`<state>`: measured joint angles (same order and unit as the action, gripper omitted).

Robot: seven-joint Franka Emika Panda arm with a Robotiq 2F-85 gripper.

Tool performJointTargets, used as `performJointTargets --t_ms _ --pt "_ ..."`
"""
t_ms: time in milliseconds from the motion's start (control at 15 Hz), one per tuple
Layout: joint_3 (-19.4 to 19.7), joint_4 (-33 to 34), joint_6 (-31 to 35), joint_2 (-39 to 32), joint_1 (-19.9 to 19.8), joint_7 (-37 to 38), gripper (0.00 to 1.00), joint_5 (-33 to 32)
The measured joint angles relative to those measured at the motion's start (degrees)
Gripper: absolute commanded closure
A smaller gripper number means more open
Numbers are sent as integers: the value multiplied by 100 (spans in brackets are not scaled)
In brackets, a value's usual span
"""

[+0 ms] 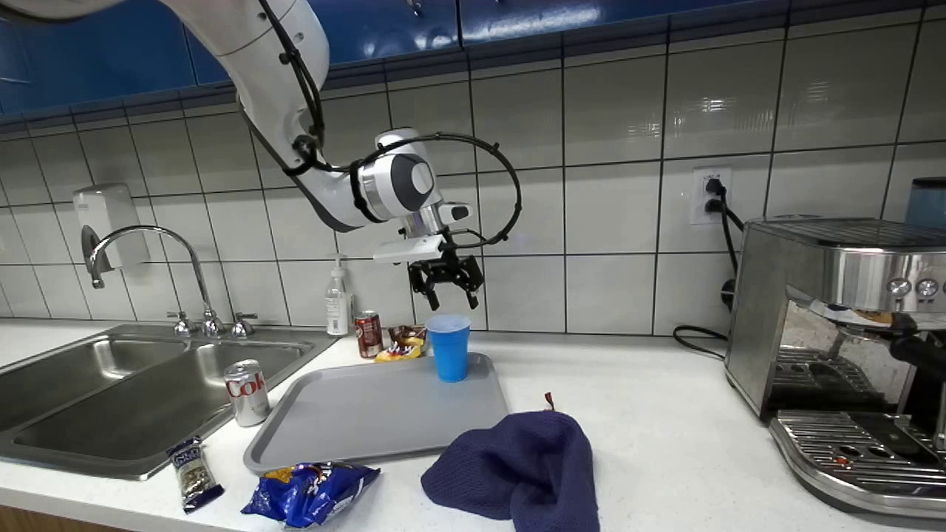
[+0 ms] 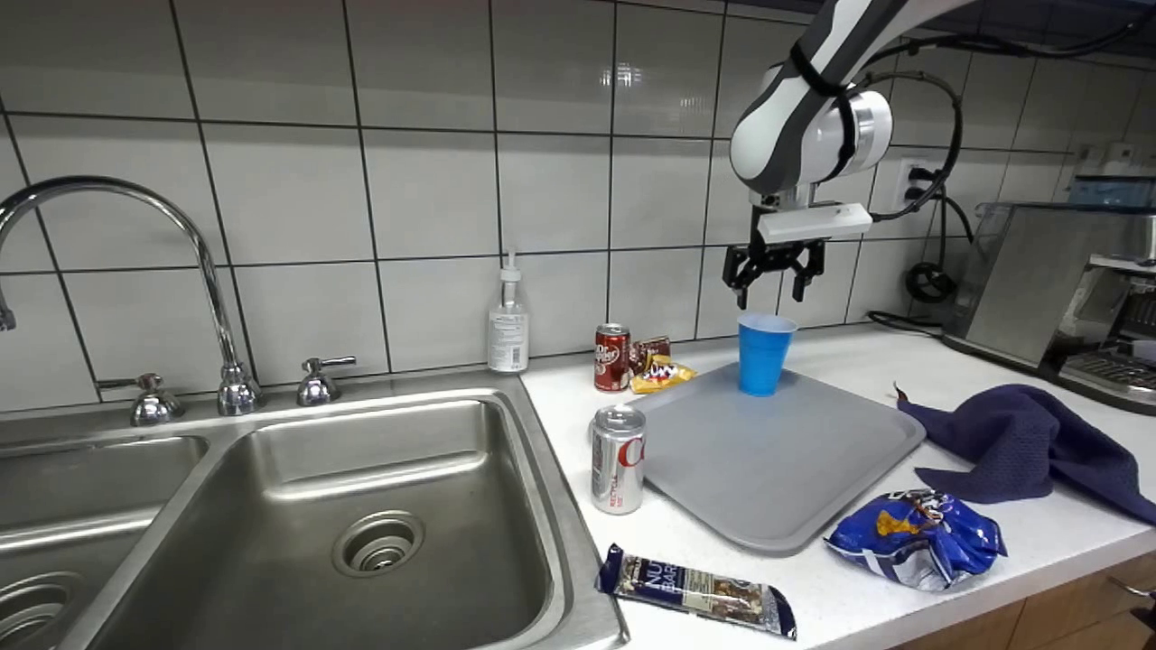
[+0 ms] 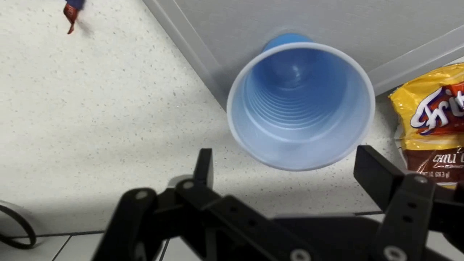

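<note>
My black gripper [image 1: 454,300] hangs over the blue cup with nothing between its fingers. In the wrist view the two fingertips [image 3: 205,159] stand wide apart, near the cup's pale rim, and the jaws are empty. Upright on the grey tray [image 1: 369,414], close to its back corner, stands the blue plastic cup [image 2: 764,357]. From above, the inside of the cup [image 3: 301,123] looks empty. Beside the tray's back edge lies a yellow and brown chip bag [image 3: 431,108], next to a dark red soda can [image 2: 612,358].
A silver cola can [image 2: 619,460] stands between sink [image 2: 406,542] and tray. Along the front lie a nut bar [image 2: 695,591], a blue chip bag [image 2: 917,537] and a dark blue cloth [image 1: 525,465]. A soap bottle [image 1: 338,303] and a coffee machine [image 1: 835,325] flank the tray.
</note>
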<state>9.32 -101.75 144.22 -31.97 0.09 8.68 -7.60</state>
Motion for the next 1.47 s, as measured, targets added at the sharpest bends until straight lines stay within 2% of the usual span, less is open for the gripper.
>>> performJointTargets --t_ms 400,1200,1467 --pt "-54 -151 4 192 -196 -307 0 126" --pt "-58 -188 24 197 -218 -347 0 127" --pt "-77 -204 24 242 -306 -386 0 326"
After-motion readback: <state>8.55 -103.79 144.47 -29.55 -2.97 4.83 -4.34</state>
